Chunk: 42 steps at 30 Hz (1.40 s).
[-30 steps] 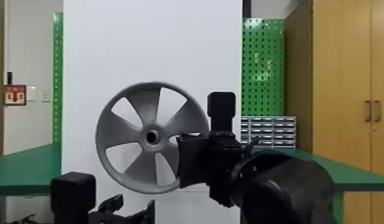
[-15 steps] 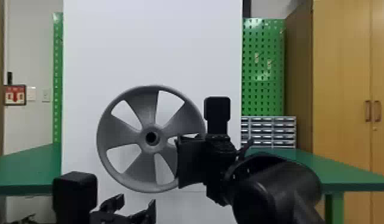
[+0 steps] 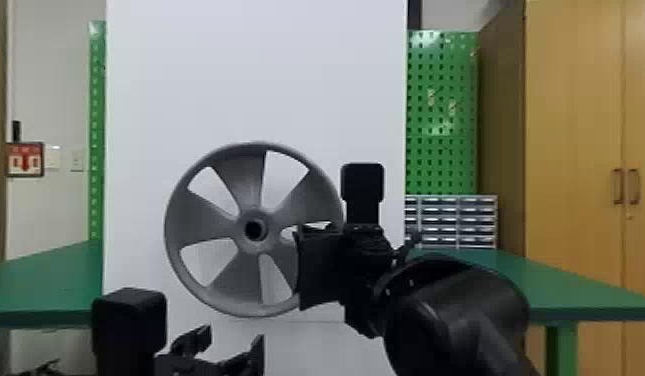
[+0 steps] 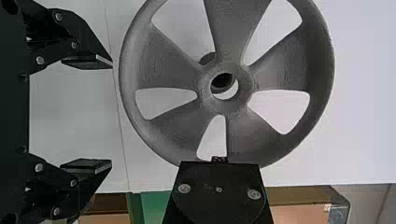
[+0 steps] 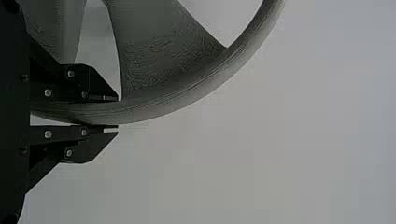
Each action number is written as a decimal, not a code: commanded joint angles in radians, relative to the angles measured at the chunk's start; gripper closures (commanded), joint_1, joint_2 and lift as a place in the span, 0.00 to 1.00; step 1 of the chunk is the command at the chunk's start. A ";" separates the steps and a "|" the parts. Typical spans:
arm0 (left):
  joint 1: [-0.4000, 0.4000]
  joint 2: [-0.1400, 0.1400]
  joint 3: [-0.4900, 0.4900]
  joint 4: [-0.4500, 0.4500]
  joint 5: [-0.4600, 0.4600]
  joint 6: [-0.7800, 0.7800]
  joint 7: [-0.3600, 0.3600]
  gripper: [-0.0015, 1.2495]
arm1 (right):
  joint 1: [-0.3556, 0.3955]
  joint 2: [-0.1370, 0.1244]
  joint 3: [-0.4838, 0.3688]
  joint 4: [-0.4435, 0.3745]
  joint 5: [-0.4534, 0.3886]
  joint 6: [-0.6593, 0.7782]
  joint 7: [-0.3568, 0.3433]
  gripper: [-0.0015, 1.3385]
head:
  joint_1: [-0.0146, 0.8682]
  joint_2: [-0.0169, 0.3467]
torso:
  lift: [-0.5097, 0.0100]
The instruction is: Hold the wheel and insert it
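The right gripper (image 5: 118,113) has its jaws narrowed on the rim of the wheel (image 3: 206,216), one flat finger inside the rim, one outside. The left gripper (image 4: 112,114) holds its jaws wide with nothing between them, low and near, to the left of the right one. The wheel stands upright between the robot and the white panel (image 3: 256,75), gripped at its right edge.

The step in hand looks to be lining up the hub for insertion. The dark rounded piece (image 4: 207,58) behind the hub may be the shaft or seat; I cannot tell which. Sight through the bore, centre it, and only then press, straight along its axis. With the hold at one edge, resistance at the hub would likely swing the left side nearer and jam the bore, so push slowly and square up if it binds. The open left jaws could steady the opposite rim.

The wheel is matt grey, with fine layered lines like a printed plastic part; it should be light and stiff. Five broad spokes flare from a round, thick-collared hub to a smooth, deep rim, leaving wedge-shaped windows with rounded corners. Farther off, a flat green table (image 3: 41,290) spreads left and right.
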 commanded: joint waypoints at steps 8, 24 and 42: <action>-0.004 0.002 -0.006 0.004 0.001 0.000 0.000 0.40 | -0.025 0.001 0.027 0.061 -0.024 -0.052 0.001 0.97 | 0.02 0.11 | 0.04; -0.004 0.002 -0.011 0.008 0.004 -0.009 0.000 0.40 | -0.054 0.001 0.061 0.128 -0.026 -0.102 0.000 0.97 | 0.02 0.11 | 0.04; -0.004 0.003 -0.011 0.010 0.006 -0.016 0.000 0.40 | -0.059 0.001 0.040 0.144 0.000 -0.110 0.000 0.97 | 0.02 0.11 | 0.04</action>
